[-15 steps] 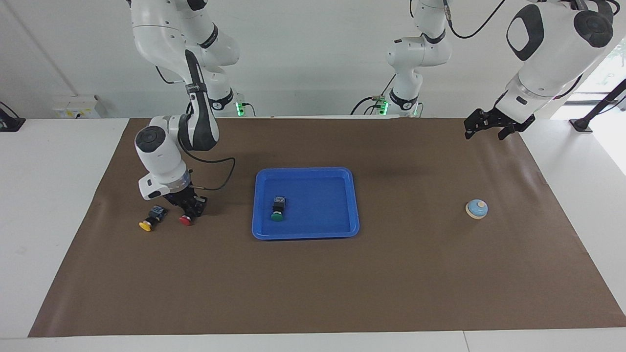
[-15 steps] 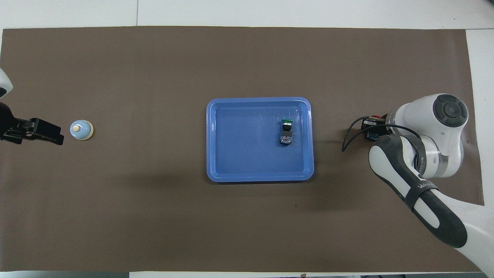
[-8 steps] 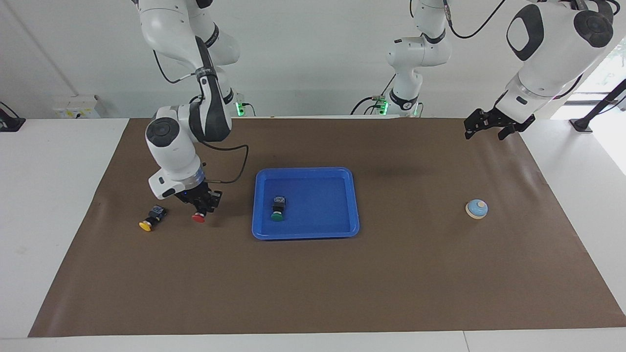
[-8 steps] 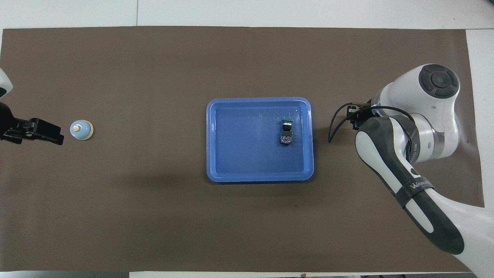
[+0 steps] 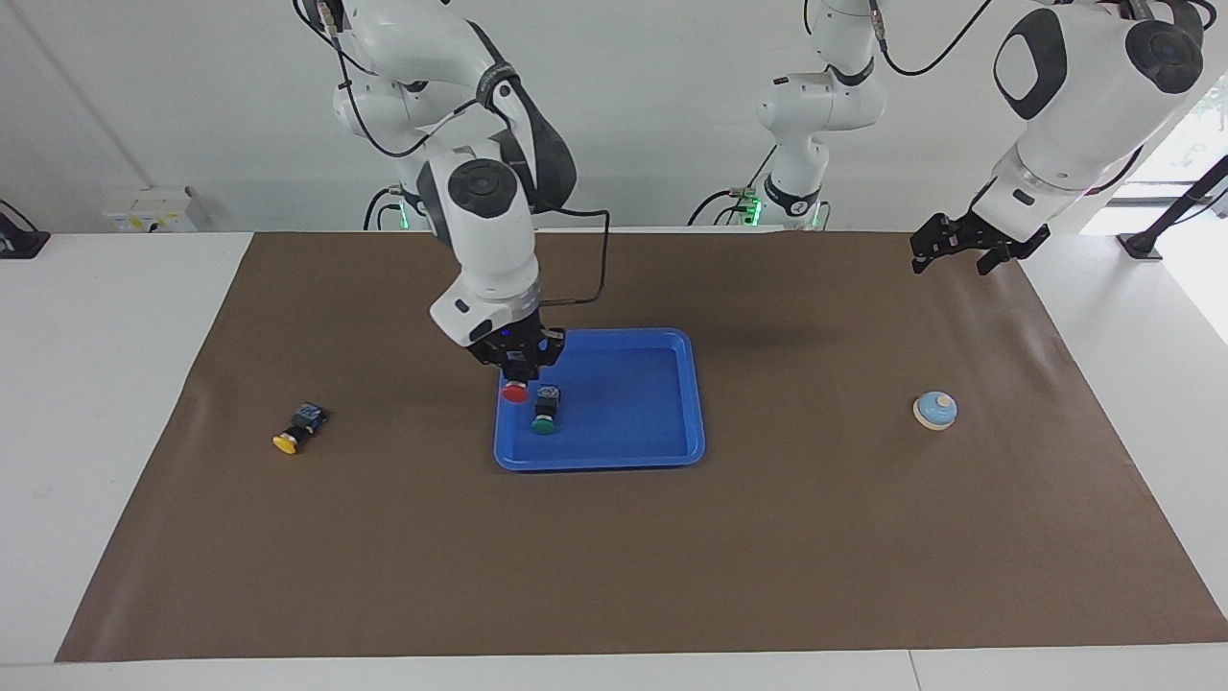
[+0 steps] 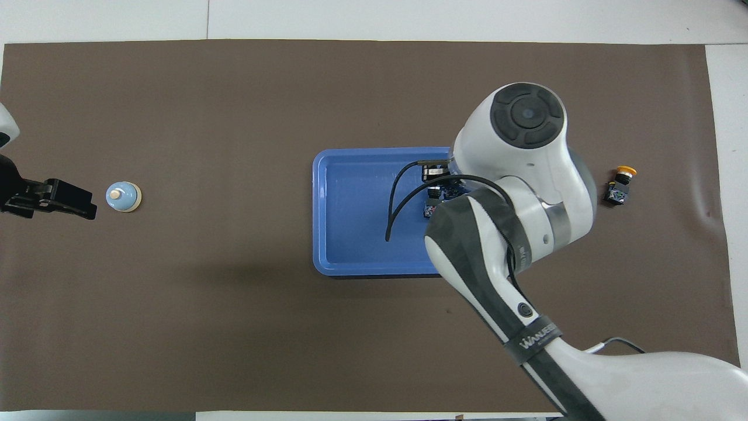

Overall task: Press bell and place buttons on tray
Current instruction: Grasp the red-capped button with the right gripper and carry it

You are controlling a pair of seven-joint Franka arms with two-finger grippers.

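Carrying the red mushroom-cap push button point(image 5: 515, 392), right gripper point(image 5: 517, 369) clamped on it over the shallow blue plastic tray point(image 5: 662, 446); green button point(image 5: 545, 425) already inside, yellow button point(image 5: 286, 442) left on the mat. Left gripper point(image 5: 955, 251) waits wide open, empty, above the table near the dome-shaped light blue bell point(image 5: 935, 411); whether the bell has been pressed can't be told.

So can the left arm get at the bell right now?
Probably yes: the left claw is open and holds nothing, and only bare brown mat lies around the bell.

In the overhead view the right arm point(image 6: 514, 193) is covering the red button below its jaws and most of the green button point(image 6: 433, 206). The picture's edge is cutting off the left arm point(image 6: 6, 128).
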